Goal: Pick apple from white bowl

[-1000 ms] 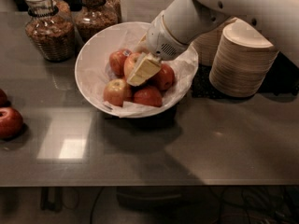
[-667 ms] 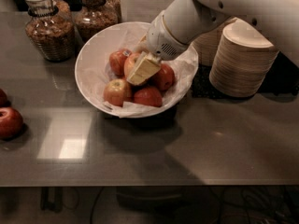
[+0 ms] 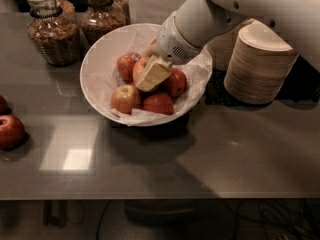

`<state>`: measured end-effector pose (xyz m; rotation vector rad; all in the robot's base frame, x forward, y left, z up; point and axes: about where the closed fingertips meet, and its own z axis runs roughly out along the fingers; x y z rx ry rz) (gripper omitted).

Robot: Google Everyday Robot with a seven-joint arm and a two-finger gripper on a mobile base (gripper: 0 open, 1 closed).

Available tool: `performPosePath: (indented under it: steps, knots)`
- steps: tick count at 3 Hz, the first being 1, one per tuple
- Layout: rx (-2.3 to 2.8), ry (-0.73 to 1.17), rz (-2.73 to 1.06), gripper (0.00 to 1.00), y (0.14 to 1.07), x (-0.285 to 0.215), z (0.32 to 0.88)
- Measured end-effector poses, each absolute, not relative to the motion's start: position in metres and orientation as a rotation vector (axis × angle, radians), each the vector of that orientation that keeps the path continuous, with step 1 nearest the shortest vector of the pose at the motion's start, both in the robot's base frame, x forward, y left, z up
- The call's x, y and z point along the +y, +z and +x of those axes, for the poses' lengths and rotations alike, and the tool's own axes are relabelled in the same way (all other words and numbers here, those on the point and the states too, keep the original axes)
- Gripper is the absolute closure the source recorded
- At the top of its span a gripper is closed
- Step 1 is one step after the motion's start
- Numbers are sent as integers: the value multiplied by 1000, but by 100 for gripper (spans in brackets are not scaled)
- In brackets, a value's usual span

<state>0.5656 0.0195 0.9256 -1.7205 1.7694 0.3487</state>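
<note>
The white bowl [image 3: 100,59], lined with crinkled white paper, stands at the middle back of the dark table and holds several apples. My gripper [image 3: 151,76] reaches down into it from the upper right and lies against a pale orange-red apple [image 3: 139,67] in the middle of the pile, hiding part of it. Deep-red apples lie around it at the back left [image 3: 126,64], right [image 3: 176,83] and front [image 3: 158,104]. A yellow-red apple [image 3: 124,98] lies at the front left of the bowl.
Two glass jars of granola [image 3: 52,34] [image 3: 102,19] stand behind the bowl to the left. Stacks of beige disposable bowls [image 3: 259,66] stand to its right. Two red apples [image 3: 10,131] lie at the table's left edge. The table's front edge [image 3: 160,198] runs below.
</note>
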Motion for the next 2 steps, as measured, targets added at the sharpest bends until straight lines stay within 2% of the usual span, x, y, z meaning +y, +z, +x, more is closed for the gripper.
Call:
performPosePath:
  steps: [1,2]
  knots:
    - [1757,371,-1748,100,927,22,563]
    - [1695,335,-1727,100,977,3,562]
